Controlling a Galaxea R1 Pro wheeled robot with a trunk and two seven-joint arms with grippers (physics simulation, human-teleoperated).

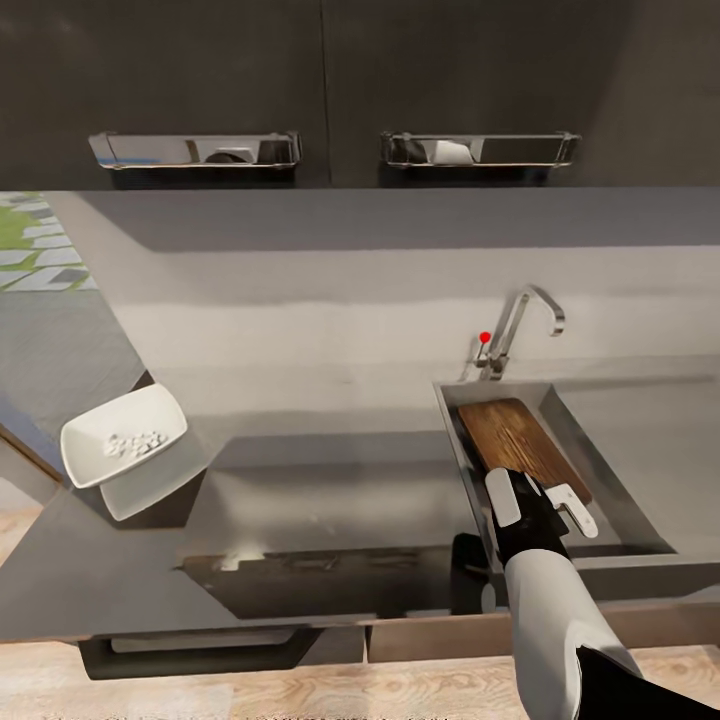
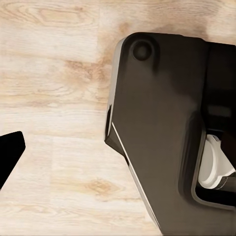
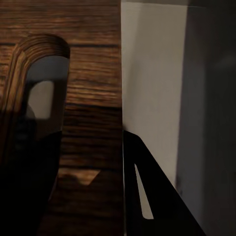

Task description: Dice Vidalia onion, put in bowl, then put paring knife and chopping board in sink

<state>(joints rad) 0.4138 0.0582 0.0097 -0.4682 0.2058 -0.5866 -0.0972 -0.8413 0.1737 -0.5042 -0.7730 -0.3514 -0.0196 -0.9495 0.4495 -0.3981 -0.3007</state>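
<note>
At lower right the chopping board (image 1: 520, 440) is already lowered into the sink (image 1: 640, 520), pinched by the right gripper (image 1: 545, 508); diced onion (image 1: 133, 442) sits in the bowl (image 1: 95, 460).

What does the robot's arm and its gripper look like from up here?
The right arm has a smooth white shell over its forearm, turning black nearer the body. Its wrist is black, and the right gripper mixes black parts with white finger pieces. No cables or markings are visible.
</note>
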